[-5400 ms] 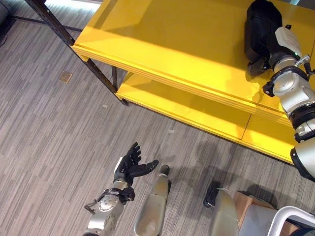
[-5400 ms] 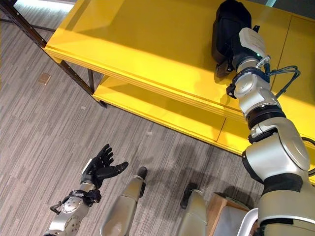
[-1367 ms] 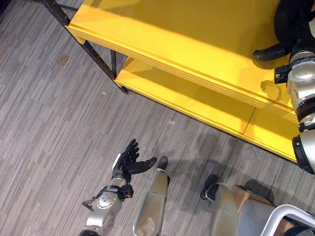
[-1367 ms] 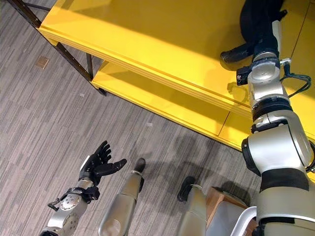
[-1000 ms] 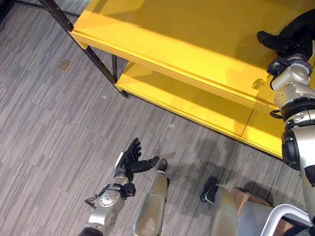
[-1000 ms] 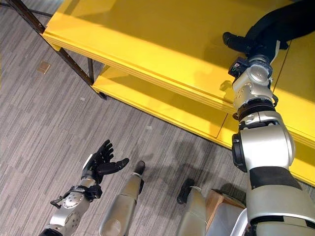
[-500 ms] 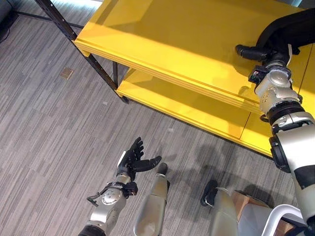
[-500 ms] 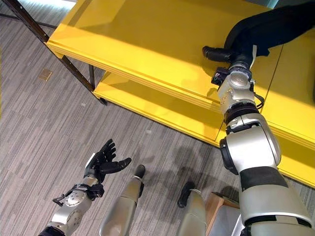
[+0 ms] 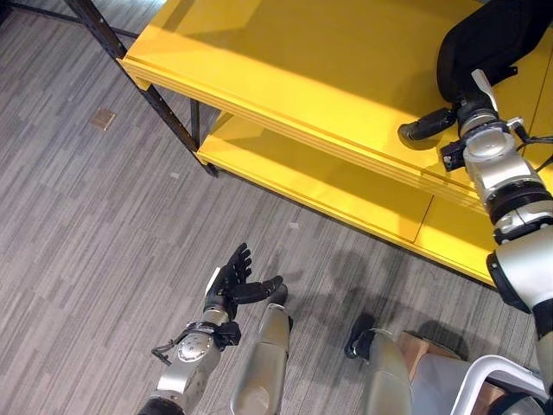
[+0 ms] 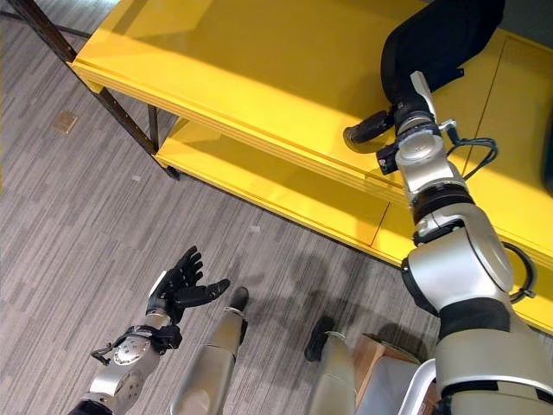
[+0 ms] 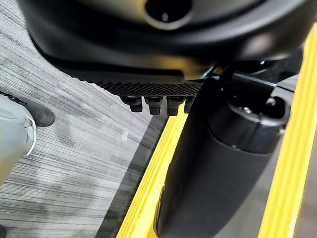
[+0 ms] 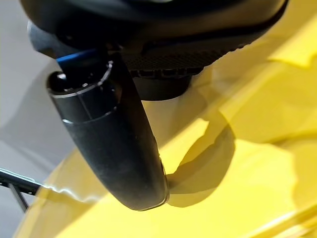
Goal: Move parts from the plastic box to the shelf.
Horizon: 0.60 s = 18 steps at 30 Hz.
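A yellow two-tier shelf [image 9: 285, 52] stands on grey striped carpet [image 9: 95, 233], bearing a black part [image 10: 441, 39].

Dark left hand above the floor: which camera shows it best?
Right eye view: the dark left hand shows whole, fingers spread, above the grey floor. The left eye view matches it; the close left wrist view catches fingertips and thumb.

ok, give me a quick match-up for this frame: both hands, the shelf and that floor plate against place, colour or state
Things:
1. left hand
2. right hand
3. shelf
4. floor plate

Place, colour or state:
a. yellow
b. over the top board
c. open, fingers spread, low above the floor
d. flat on the floor, to the left of the shelf's dark leg

Pairs: 1-c, 2-b, 3-a, 4-d
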Motion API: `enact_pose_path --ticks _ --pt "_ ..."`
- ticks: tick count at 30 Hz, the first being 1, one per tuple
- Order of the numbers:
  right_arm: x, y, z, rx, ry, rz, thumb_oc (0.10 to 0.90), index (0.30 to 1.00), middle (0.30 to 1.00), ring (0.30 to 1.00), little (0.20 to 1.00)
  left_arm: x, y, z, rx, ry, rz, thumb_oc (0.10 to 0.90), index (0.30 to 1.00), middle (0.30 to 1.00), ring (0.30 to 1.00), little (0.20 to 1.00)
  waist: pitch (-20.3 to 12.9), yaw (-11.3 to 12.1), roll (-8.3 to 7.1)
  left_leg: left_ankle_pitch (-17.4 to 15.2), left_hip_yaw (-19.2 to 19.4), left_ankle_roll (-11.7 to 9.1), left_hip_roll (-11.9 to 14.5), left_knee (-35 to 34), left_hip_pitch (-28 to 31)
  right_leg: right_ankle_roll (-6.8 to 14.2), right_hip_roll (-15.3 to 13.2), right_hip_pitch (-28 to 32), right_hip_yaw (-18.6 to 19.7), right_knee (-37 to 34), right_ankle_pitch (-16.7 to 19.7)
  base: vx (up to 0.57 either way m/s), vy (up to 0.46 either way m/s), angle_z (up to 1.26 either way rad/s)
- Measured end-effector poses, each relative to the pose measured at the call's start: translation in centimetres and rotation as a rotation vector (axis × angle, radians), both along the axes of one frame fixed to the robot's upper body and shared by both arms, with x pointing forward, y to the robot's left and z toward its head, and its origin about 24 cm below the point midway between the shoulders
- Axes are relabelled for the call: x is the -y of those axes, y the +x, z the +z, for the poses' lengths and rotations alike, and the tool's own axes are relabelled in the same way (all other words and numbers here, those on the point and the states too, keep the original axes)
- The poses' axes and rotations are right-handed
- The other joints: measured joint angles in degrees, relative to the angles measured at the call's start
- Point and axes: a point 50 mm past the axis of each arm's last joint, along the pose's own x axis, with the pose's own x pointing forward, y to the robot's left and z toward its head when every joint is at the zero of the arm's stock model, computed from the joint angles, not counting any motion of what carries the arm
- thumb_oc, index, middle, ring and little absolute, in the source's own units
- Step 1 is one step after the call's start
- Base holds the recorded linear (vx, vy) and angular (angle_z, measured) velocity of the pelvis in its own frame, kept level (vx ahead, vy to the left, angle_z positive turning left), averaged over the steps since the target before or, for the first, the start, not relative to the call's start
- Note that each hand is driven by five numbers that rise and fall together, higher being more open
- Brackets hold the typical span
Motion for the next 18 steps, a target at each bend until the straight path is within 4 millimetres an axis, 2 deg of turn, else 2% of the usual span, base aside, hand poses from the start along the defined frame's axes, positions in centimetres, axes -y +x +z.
enact_pose_path --ticks 8,18 --pt "1.3 -0.4 0.4 -0.008 0.006 -0.018 0.9 1.0 1.0 1.0 1.0 -0.5 0.0 0.1 0.005 0.0 0.016 0.9 1.0 1.0 1.0 1.0 1.0 -1.2 -1.9 -0.1 0.6 0.6 0.0 0.0 -0.1 0.5 0.2 0.6 0.3 -2.4 1.4 0.0 0.002 -0.02" --pt "4.2 -1.6 0.9 -0.034 -0.009 -0.06 0.9 1.0 1.0 1.0 1.0 -1.0 0.3 0.5 0.019 -0.003 0.025 0.9 1.0 1.0 1.0 1.0 1.3 -1.8 -2.37 -0.6 1.6 1.6 0.0 0.1 0.0 1.0 0.3 1.4 0.9 -4.1 2.5 0.0 -0.002 -0.03"
